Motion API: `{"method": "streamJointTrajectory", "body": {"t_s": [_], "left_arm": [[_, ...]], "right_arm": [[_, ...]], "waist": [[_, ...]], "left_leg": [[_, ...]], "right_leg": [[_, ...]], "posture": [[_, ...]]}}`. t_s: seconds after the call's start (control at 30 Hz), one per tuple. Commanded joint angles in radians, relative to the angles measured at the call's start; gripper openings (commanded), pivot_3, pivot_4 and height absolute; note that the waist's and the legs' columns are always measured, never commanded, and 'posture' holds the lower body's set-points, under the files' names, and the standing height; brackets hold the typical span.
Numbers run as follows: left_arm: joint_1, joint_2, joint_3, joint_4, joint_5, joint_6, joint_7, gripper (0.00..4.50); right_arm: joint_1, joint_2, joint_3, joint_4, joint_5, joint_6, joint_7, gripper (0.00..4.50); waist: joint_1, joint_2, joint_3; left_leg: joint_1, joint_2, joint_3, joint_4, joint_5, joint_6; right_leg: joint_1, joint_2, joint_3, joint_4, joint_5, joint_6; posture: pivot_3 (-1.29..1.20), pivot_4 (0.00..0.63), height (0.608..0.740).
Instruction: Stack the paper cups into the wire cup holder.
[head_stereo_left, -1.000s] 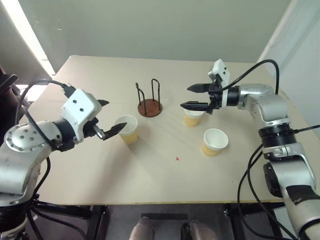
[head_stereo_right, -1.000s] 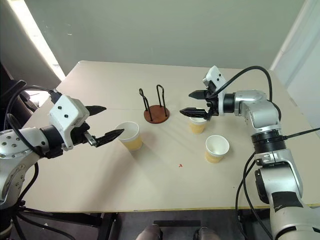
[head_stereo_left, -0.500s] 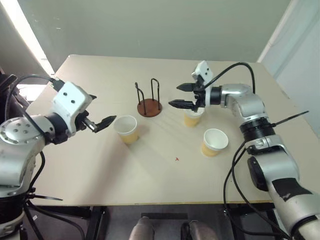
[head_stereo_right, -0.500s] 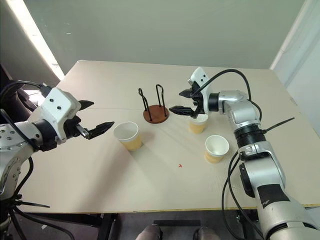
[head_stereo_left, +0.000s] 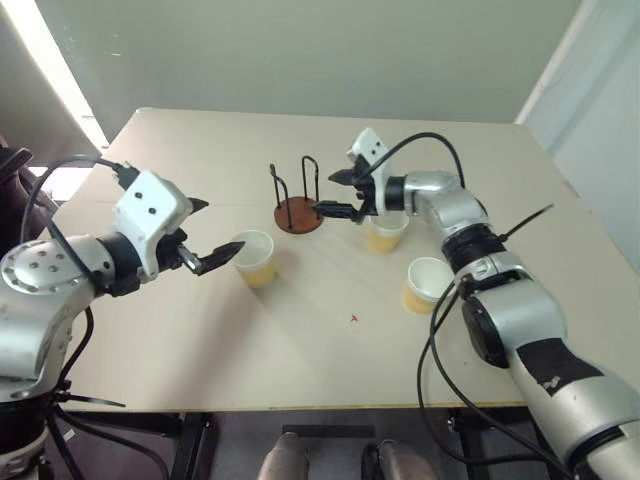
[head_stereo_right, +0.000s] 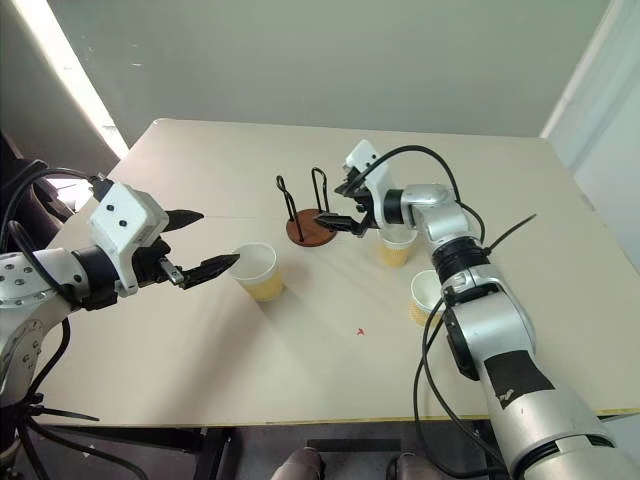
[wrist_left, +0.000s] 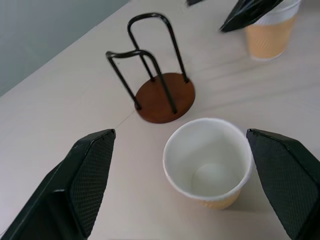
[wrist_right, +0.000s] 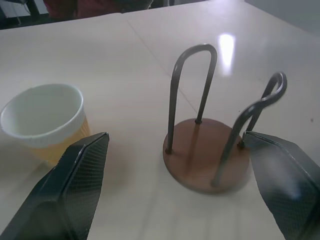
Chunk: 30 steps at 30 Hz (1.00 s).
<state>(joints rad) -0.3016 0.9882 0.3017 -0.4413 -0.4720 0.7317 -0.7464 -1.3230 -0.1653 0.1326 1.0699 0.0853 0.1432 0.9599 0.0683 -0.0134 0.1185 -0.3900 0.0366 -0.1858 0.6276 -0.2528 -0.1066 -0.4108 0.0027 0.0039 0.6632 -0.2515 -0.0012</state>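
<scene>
Beyond the left gripper's (head_stereo_left: 213, 231) two black fingers, which stand wide apart and hold nothing, one paper cup (head_stereo_left: 253, 257) stands upright on the desk (head_stereo_left: 200, 330); the lower finger tip is just beside its rim, and I cannot tell if it touches. The left wrist view shows this cup beyond the two fingers, with its white inside empty.

The right gripper (head_stereo_left: 333, 193) also has its fingers spread and empty. It hovers just beside the wire cup holder (head_stereo_left: 299, 201), on the holder's right side, and the right wrist view looks straight at the brown base and the black loops.

Behind this gripper, a second cup (head_stereo_left: 386, 232) stands near the arm, and a third cup (head_stereo_left: 427, 284) stands further to the right, nearer to the front edge of the desk. All three cups are upright and apart from each other.

The holder is empty: nothing sits between its loops. So the task seems to be at its very start. No cup is grasped or stacked yet, and all three must still go into the holder, one inside another.
</scene>
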Motion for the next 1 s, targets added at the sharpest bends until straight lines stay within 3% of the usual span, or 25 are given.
{"method": "streamJointTrajectory", "body": {"t_s": [0.03,0.7,0.97,1.0], "left_arm": [[-0.006,0.024,0.038,-0.025,0.001,-0.007,-0.005,4.49],[0.025,0.017,0.056,-0.093,-0.018,0.034,0.022,4.49],[0.021,0.015,0.047,-0.095,-0.016,0.033,0.025,4.49],[0.019,0.015,0.044,-0.095,-0.016,0.033,0.026,4.50]], "right_arm": [[-0.075,0.028,-0.036,0.082,-0.018,-0.064,-0.082,4.44],[-0.137,0.128,-0.062,0.248,-0.148,-0.140,-0.432,4.44],[-0.176,0.174,-0.140,0.263,-0.127,-0.111,-0.536,4.44],[-0.182,0.183,-0.148,0.265,-0.128,-0.108,-0.548,4.28]], "waist": [[0.000,0.000,0.000],[-0.001,0.000,0.000],[-0.001,0.000,0.000],[-0.001,0.000,0.000]], "left_leg": [[0.000,0.001,0.000,0.000,0.000,0.000],[-0.004,0.002,0.000,0.000,-0.003,-0.001],[-0.006,0.003,0.000,0.000,-0.003,-0.001],[-0.007,0.003,0.000,0.000,-0.003,-0.001]], "right_leg": [[0.000,0.000,0.000,0.000,0.000,0.000],[-0.002,0.001,0.000,0.000,0.000,0.000],[-0.004,0.002,0.000,0.000,0.000,0.000],[-0.005,0.002,0.000,0.000,0.000,0.000]], "posture": [[0.00,0.150,0.740],[0.00,0.150,0.740],[0.00,0.150,0.740],[0.00,0.150,0.740]]}}
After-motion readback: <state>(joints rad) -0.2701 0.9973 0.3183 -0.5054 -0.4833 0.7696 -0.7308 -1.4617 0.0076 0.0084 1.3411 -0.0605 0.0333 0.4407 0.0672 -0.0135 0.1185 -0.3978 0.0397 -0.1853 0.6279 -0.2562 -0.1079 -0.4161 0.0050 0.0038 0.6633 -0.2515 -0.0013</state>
